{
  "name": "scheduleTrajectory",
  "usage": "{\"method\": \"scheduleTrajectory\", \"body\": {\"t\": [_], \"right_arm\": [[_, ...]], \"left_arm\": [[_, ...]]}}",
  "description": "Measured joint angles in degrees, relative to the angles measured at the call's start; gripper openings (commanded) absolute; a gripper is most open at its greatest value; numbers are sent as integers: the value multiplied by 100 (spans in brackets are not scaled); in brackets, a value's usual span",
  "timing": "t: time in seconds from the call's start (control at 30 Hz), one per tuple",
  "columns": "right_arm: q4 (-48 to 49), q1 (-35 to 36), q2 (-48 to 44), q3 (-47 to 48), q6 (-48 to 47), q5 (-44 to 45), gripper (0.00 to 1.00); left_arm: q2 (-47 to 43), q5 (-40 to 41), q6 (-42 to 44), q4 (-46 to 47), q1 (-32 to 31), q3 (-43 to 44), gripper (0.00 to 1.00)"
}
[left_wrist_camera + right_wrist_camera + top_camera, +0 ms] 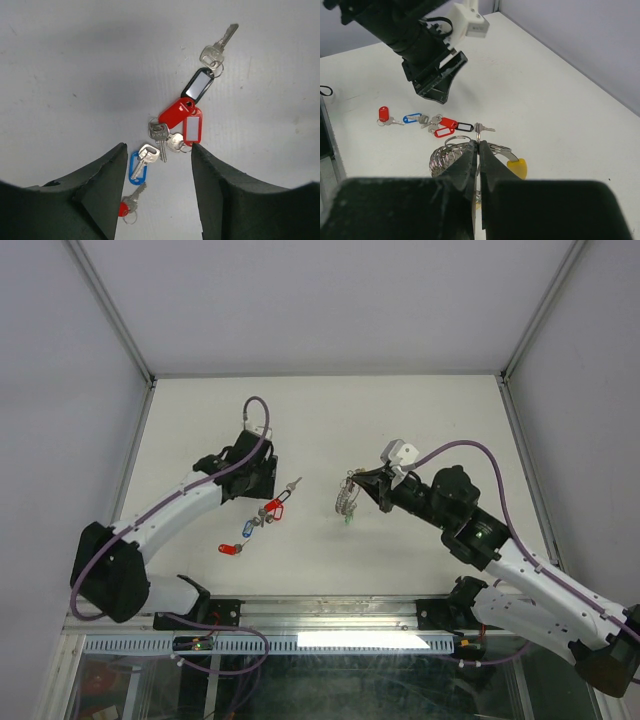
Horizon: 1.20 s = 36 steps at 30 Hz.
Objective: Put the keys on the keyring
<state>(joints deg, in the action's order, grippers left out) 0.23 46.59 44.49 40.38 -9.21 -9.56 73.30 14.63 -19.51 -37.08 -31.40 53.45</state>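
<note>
Looking through the right wrist camera, I see the right gripper (479, 150) clenched on the keyring (478, 133), a thin silver ring seen edge-on just past the fingertips. A bunch of silver loops (446, 159) and a yellow tag (518, 168) hang just beside the gripper, one to each side. I cannot tell whether these are keys already threaded.

The left gripper (159, 150) is released, jaws half open, hovering over the loose keys (160, 135) on the table (65, 75). They lie strung out in a line. Two red tags (181, 117) sit just ahead of the jaws, with a black tag (198, 85) and a bare silver key (218, 47) farther ahead. A blue tag (135, 170) lies in the gap between the fingers.

I judge the step in hand to be fetching the next key: the ring is held ready and the left gripper carries nothing. The next move calls for lowering the left gripper onto one key, closing on its tag or blade so the hole stays free, then carrying it across to the ring. The red-tagged keys overlap, so lifting one may drag its neighbours.

The ring's split and the keys' holes are too small to make out. A small red tag (123, 209) is half hidden behind the left finger. From overhead, the ring is only a glint above a green tag (347, 519).
</note>
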Motion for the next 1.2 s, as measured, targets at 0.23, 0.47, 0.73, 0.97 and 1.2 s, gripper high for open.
{"method": "scheduleTrajectory", "body": {"t": [0.23,0.47,0.73,0.97,1.2], "right_arm": [[4,-68,70,-2,-22,-157,0],[31,-188,79,-57,-31,-317,0],[33,-236,146,-87,-15,-404,0],[35,-249,166,-85,-4,-466,0],[37,-254,166,-87,-4,-479,0]], "left_arm": [[1368,-229,1008,-828,0,782,50],[1679,-275,1665,-1416,0,811,43],[1954,-426,2155,-1482,0,800,39],[2131,-573,2389,-1440,0,739,36],[2291,-691,2503,-1432,0,737,32]]}}
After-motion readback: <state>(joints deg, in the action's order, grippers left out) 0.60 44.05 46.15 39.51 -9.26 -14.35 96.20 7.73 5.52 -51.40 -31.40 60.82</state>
